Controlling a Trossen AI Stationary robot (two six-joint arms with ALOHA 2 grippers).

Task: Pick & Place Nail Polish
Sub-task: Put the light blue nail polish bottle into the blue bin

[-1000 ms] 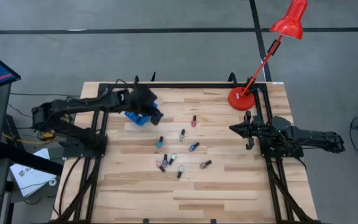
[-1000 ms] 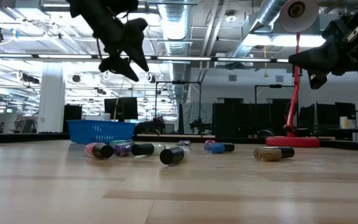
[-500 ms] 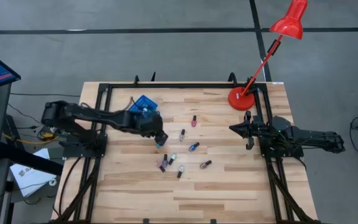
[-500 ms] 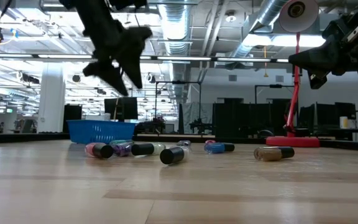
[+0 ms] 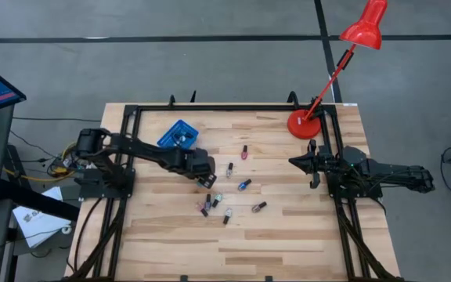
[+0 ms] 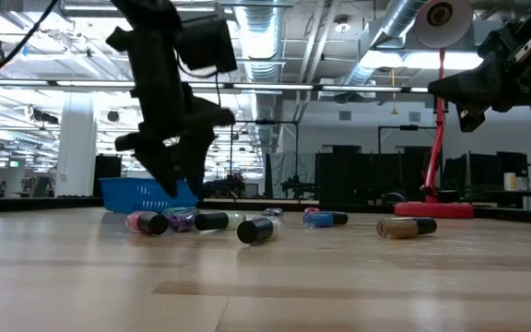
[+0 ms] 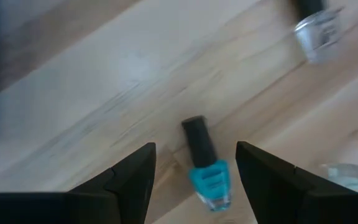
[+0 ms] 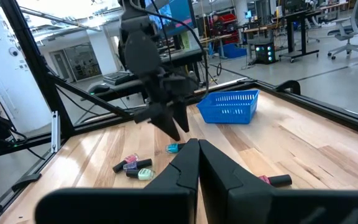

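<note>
Several small nail polish bottles lie scattered on their sides on the middle of the wooden table; they also show in the low view. My left gripper hangs open, pointing down, a little above the table. One teal bottle with a black cap lies on its side between its two fingers, untouched. My right gripper is shut and empty, held level above the table's right side, and it also shows in its own wrist view.
A blue plastic bin stands toward the far left, behind my left gripper. A red desk lamp's base sits at the far right corner. Two other bottles lie close to the teal one. The table's near part is bare wood.
My left gripper has gone from above the blue bin toward the table's near edge and has come down. It now hangs low over the teal bottle. The bottles and my right arm have kept still.
</note>
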